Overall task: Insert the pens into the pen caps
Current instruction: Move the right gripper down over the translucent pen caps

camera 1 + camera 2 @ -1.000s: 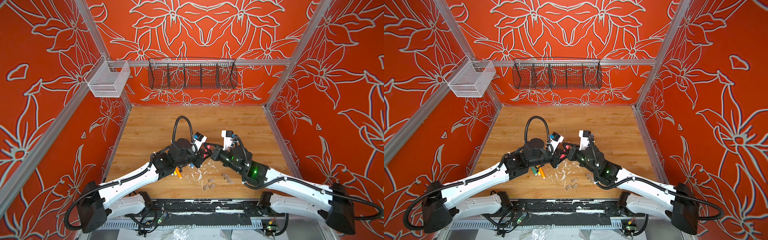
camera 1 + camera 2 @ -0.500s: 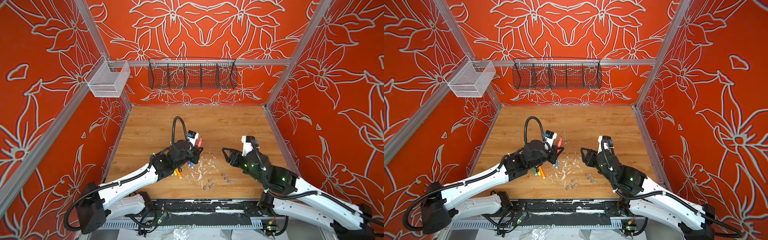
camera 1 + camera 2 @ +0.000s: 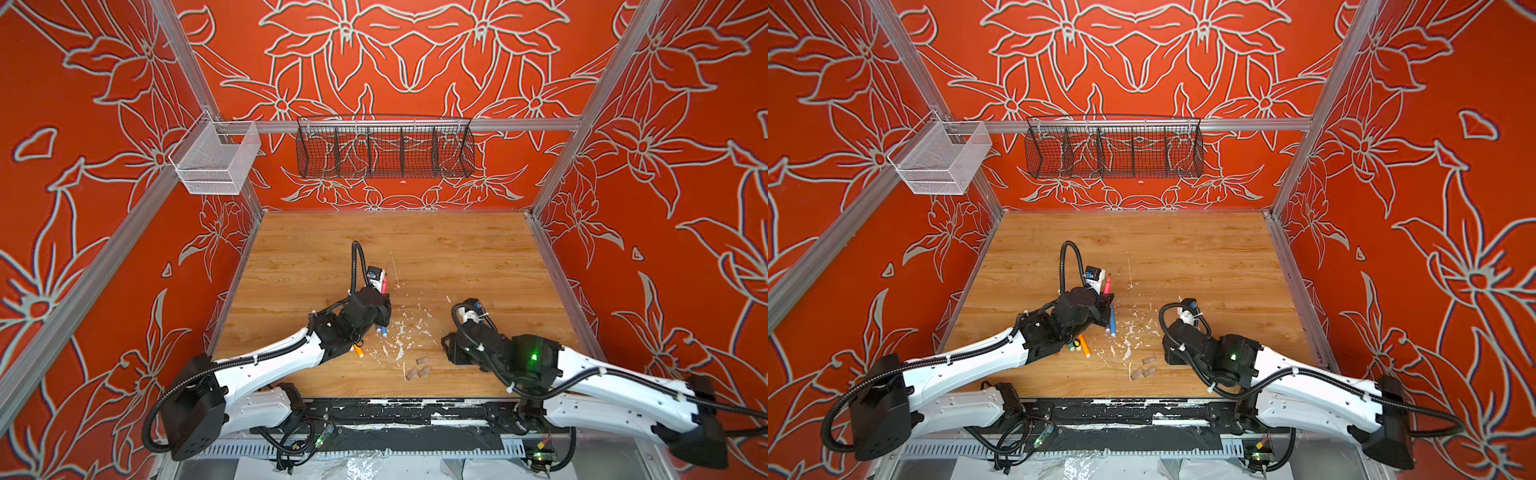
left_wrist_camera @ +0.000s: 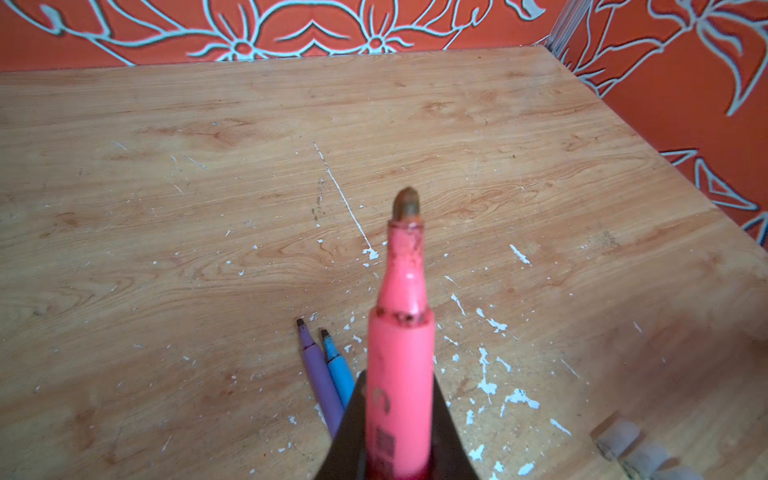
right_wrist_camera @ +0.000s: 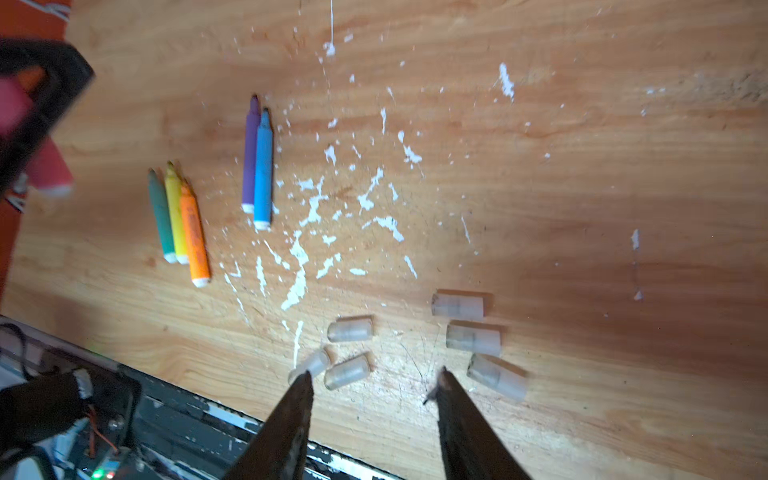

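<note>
My left gripper [image 4: 399,386] is shut on the pink pen [image 4: 400,353], whose bare dark tip points away from it; in both top views the pen [image 3: 385,284] [image 3: 1107,284] sticks up above the table's middle. On the wood lie the purple pen [image 5: 249,158] and blue pen [image 5: 263,170] side by side. Beside them the green pen [image 5: 161,216], yellow pen [image 5: 175,216] and orange pen [image 5: 193,237] lie together. Several pen caps [image 5: 457,305] lie loose near the front edge, in two small groups [image 3: 419,368]. My right gripper [image 5: 375,374] hangs open just above them, empty, with caps beside each fingertip.
White paint flecks [image 5: 311,208] cover the wood between pens and caps. The black front rail [image 5: 187,415] runs close behind my right gripper. A black wire basket [image 3: 384,147] hangs on the back wall and a white mesh basket [image 3: 216,160] on the left wall.
The two grippers met at the pink pen a second ago. My right gripper has since drawn back to the right and front, opened, and now hangs over the caps. The left kept the pen.
</note>
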You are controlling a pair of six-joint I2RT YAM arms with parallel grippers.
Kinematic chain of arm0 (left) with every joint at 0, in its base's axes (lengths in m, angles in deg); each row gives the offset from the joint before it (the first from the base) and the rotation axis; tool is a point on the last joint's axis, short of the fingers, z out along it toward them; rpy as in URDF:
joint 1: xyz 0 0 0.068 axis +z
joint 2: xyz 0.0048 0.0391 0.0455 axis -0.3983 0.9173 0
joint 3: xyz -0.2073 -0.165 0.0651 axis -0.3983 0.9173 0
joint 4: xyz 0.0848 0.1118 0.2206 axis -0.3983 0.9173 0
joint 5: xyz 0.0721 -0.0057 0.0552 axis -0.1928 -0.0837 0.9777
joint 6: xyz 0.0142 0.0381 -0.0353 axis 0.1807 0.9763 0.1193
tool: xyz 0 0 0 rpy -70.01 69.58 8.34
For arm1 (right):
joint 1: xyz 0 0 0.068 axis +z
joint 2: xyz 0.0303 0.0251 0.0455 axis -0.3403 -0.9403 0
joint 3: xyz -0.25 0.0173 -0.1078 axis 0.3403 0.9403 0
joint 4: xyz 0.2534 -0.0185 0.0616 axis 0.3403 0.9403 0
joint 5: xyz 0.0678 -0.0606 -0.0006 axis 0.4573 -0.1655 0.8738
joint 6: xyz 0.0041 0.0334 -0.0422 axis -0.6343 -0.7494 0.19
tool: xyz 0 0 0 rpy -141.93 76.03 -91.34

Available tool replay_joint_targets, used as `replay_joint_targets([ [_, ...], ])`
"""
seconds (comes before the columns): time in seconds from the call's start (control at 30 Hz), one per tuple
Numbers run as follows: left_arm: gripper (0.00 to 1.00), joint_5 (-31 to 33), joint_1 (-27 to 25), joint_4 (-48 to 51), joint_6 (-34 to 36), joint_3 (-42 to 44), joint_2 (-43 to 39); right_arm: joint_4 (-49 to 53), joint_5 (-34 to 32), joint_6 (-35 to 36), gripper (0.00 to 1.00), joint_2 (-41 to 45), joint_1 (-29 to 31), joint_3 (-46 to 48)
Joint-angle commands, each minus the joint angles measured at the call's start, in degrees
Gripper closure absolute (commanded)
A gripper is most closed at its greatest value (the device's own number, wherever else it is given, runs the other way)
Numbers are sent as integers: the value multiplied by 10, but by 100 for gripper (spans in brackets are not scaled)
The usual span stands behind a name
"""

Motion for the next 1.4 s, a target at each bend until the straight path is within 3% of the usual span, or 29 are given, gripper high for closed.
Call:
replay_joint_targets([
  [0.0, 100, 15, 4, -22, 2, 5, -16, -12, -8, -46, 50, -36, 37, 9],
  [0.27, 100, -36, 12, -47, 15, 23, -28, -37, -34, -88, 51, -121, 110, 1],
  [0.6, 100, -69, 30, -51, 12, 36, -51, -38, -46, -112, 51, -147, 123, 6],
  [1.37, 100, -58, 31, -73, 7, 65, -90, -40, -49, -117, 51, -193, 132, -20],
])
